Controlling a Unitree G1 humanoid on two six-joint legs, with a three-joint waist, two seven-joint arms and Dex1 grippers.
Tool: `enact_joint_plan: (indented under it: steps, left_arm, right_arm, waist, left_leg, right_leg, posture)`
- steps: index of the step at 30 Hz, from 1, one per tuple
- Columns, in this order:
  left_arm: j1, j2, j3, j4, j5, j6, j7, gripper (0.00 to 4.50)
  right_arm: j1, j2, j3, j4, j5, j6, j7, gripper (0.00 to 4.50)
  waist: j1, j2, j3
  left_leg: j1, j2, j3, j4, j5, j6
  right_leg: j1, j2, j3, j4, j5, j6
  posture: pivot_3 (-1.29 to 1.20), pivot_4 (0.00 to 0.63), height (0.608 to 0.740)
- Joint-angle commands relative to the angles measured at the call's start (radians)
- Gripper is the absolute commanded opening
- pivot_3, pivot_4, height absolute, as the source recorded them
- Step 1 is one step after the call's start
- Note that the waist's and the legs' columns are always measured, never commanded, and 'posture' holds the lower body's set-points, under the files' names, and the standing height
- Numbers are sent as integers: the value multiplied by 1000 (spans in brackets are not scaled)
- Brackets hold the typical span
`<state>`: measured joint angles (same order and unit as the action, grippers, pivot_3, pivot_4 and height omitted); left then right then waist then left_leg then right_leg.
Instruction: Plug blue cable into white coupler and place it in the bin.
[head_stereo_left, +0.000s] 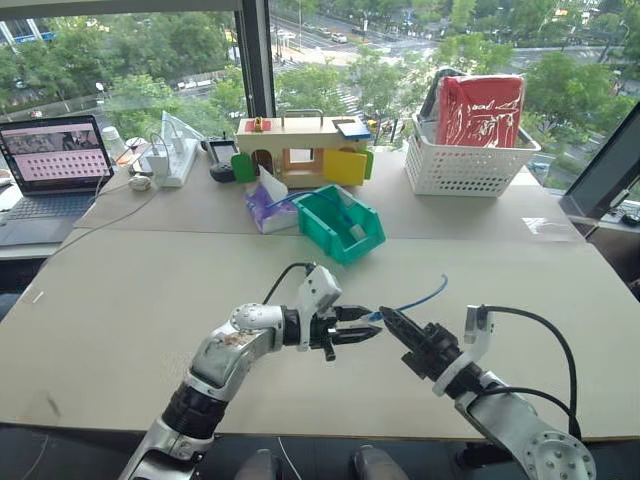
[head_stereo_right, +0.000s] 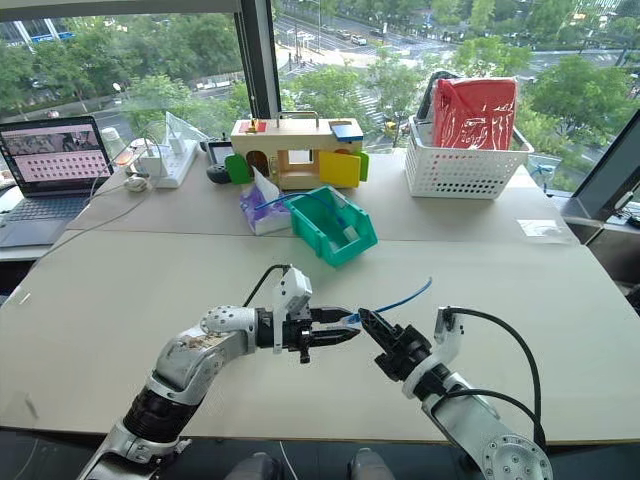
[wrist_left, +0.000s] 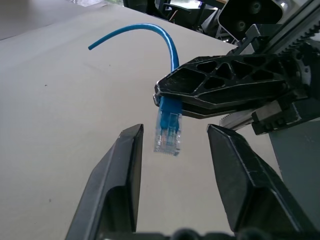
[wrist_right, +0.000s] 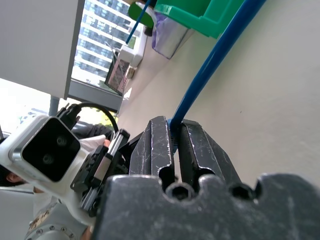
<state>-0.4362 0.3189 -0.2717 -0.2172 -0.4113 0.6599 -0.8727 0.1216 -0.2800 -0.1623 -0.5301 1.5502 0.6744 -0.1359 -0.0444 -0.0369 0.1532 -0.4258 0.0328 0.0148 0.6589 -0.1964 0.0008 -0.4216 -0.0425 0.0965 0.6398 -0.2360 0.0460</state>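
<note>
Your right gripper (head_stereo_left: 392, 322) is clamped on the blue cable (wrist_left: 169, 107) just behind its clear plug (wrist_left: 167, 139), the rest arcing up and away over the table (head_stereo_left: 150, 290); your left gripper (wrist_left: 172, 145) stands with fingers apart on either side of that plug, holding nothing; the bin (head_stereo_left: 342, 222) sits far of both, centre table, with what may be the white coupler (head_stereo_left: 356, 231) inside; steady the plug squarely before you fetch the coupler; don't let the clamp slip.
</note>
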Motion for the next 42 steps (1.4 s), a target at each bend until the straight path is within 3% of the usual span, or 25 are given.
enact_joint_plan:
  steps: [1,2,3,4,10,16,21,27,30,36,42]
  left_arm:
    - [-39,14,78,-69,-44,1,19,3679]
    - [-52,18,112,-84,-66,6,27,3679]
    - [-65,22,149,-100,-90,17,38,4337]
    - [-75,24,170,-109,-106,25,46,4449]
    - [-133,104,378,-143,-174,57,143,4478]
    - [-93,196,520,-143,-163,68,254,4478]
    - [79,243,648,-256,-188,77,320,4478]
    - [425,164,782,-444,-245,-5,332,4478]
    - [618,70,770,-519,-233,-114,312,4478]
    - [884,-60,629,-576,-97,-290,332,4478]
    - [938,-125,478,-525,64,-376,443,4478]
  right_arm:
    - [-33,-4,-57,8,41,-47,7,0]
    - [-56,-20,-68,21,46,-44,17,0]
    - [-80,-39,-78,34,48,-38,28,0]
    - [-97,-53,-84,45,51,-33,35,0]
    - [-287,-222,-91,166,42,63,154,0]
    - [-446,-304,-39,261,-30,148,302,0]
    - [-563,-312,36,350,-153,201,455,0]
    - [-637,-384,132,385,-394,187,686,0]
    - [-693,-418,162,416,-483,190,780,0]
    - [-788,-405,144,488,-535,261,796,0]
    - [-809,-378,116,459,-547,311,752,0]
  waist:
    - [0,0,0]
    - [1,0,0]
    - [-2,0,1]
    - [-3,0,1]
    - [-5,1,2]
    - [0,1,2]
    - [-1,0,2]
    - [3,-2,3]
    - [3,-2,3]
    - [4,-3,4]
    - [-7,-3,4]
  left_leg:
    - [0,0,0,0,0,0]
    - [0,0,0,0,0,0]
    - [0,0,0,0,0,0]
    - [0,0,1,0,0,0]
    - [0,0,1,0,0,0]
    - [0,0,0,0,0,0]
    - [0,0,1,-1,0,0]
    - [0,0,2,0,-1,1]
    - [0,1,3,0,-1,1]
    - [0,1,5,0,-1,0]
    - [-2,1,10,0,-2,1]
  right_leg:
    - [0,0,0,0,0,0]
    - [0,0,0,0,0,0]
    - [0,0,0,0,0,0]
    - [-1,0,1,0,0,0]
    - [0,0,1,0,0,0]
    - [-1,1,0,0,0,-1]
    - [-1,1,0,0,0,-2]
    - [-1,-1,0,-1,3,-6]
    - [0,-2,0,-1,3,-6]
    - [0,-2,0,-5,1,-11]
    - [-1,-3,3,-12,3,-8]
  posture:
    - [0,150,740]
    - [0,150,740]
    - [0,150,740]
    - [0,150,740]
    - [0,150,740]
    - [0,150,740]
    - [0,150,740]
    - [0,150,740]
    - [0,150,740]
    - [0,150,740]
    - [0,150,740]
